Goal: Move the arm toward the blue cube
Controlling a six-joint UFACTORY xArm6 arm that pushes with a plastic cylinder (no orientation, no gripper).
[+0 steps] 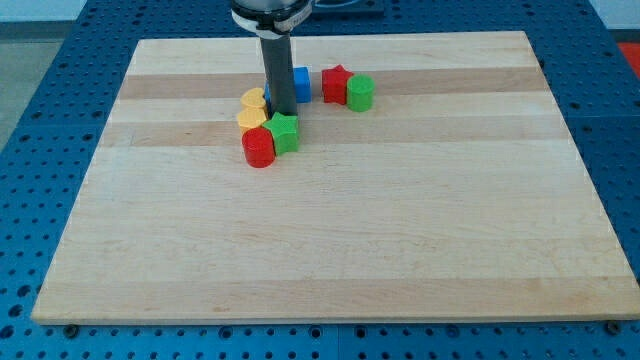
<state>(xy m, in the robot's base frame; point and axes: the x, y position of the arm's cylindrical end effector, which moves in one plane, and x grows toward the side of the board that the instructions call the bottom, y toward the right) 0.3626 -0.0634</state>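
Camera view, only one on hand. Wooden desk (330, 250) on blue perforated base, all blocks bunched near view's top, left of centre. My tip (280, 113) down at board level, parked in middle of cluster: yellow block (252, 108) (rounded, maybe heart shape, hard to say) just to view's left, green block (286, 132) (star-ish) touching or nearly so right below, red cylinder (259, 147) at bottom-left of that.

Blue cube (299, 83) sits just up and to view's right of tip, partly hidden behind rod; only right part shows. Can't tell if rod shaft actually touches it — looks v. close, tip itself a bit nearer view's bottom than cube. Further right: red block (336, 84) (star-like), then green cylinder (361, 91), both in a row w/ blue cube, touching or nearly.

No claw on this rig, so nothing to report as spread or pinched; just straight rod.

Step in hand, as judged: final approach, approx. done. Next move calls for short nudge toward view's top-right, small and slow. Risk: dragging green block or yellow block along, or shoving blue cube into red neighbour.
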